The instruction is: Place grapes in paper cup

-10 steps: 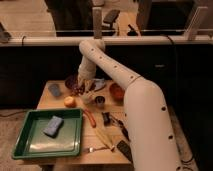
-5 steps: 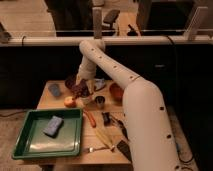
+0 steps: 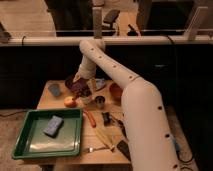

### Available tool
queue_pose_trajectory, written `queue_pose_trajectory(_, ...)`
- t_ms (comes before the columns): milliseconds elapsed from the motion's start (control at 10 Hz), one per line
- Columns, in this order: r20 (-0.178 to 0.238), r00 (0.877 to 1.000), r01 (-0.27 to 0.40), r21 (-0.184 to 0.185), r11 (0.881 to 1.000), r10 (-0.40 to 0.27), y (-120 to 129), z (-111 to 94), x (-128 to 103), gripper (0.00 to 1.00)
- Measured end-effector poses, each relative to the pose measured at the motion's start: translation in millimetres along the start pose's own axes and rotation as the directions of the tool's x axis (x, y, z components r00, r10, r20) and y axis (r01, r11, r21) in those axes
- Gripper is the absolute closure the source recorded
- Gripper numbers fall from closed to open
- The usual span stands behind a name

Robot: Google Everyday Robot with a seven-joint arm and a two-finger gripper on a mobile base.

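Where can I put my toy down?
Inside the green tray, in front of the blue sponge. Also the table strip between the blue-grey cup and the tray. It's crowded around the gripper above the grapes, by the metal cup.

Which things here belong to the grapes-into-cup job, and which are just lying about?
Job: grapes; paper cup; gripper, open above the grapes.

Lying about: orange fruit; metal cup; blue-grey cup; red bowl; green tray holding a sponge; fork.
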Motion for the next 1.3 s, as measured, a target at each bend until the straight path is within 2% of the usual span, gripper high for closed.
queue_pose_trajectory(500,0.019,1.0,-0.011,-0.033,0.999,0.011,0.5,-2.7,2.6,0.2)
queue_pose_trajectory(1300,0.018,1.0,-0.009,-0.031,0.999,0.01,-0.6,-2.0,2.2,0.2)
